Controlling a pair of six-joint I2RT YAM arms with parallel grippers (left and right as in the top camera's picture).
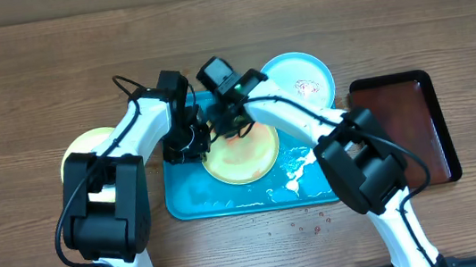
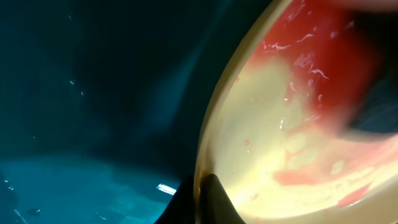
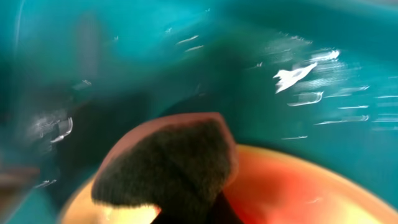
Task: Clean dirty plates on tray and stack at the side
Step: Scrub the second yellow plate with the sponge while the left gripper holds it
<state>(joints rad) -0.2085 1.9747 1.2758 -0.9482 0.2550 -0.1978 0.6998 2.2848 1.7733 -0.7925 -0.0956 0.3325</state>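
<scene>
Overhead view
- Tray: turquoise, at the middle of the wooden tabletop. White smears lie on its right part.
- Yellow-green plate: lies flat on the tray, toward the far side, with both arms meeting over its far edge.
- Left fingers: at the plate's far-left rim.
- Right fingers: over the plate's far part, just beside the left ones.
- Light blue plate: rests across the tray's far right corner, part of it beyond the rim, with a small red mark on its white centre.
- Second yellow-green plate: on the tabletop left of the tray, half hidden by the left arm.
- Dark red-brown tray: on the tabletop, right of the turquoise one.
- Red crumbs: scattered on the tabletop near the tray's near edge.

Left wrist view
- The plate's rim fills the right side and a red smear covers its upper part.
- The left fingers straddle the rim, closed on it.
- The tray floor lies to the left.

Right wrist view (blurred)
- Sponge: dark and fuzzy with a pinkish edge, gripped by the right fingers, which it mostly hides.
- The sponge is over the plate's red-orange smear.
- The tray lies behind.
</scene>
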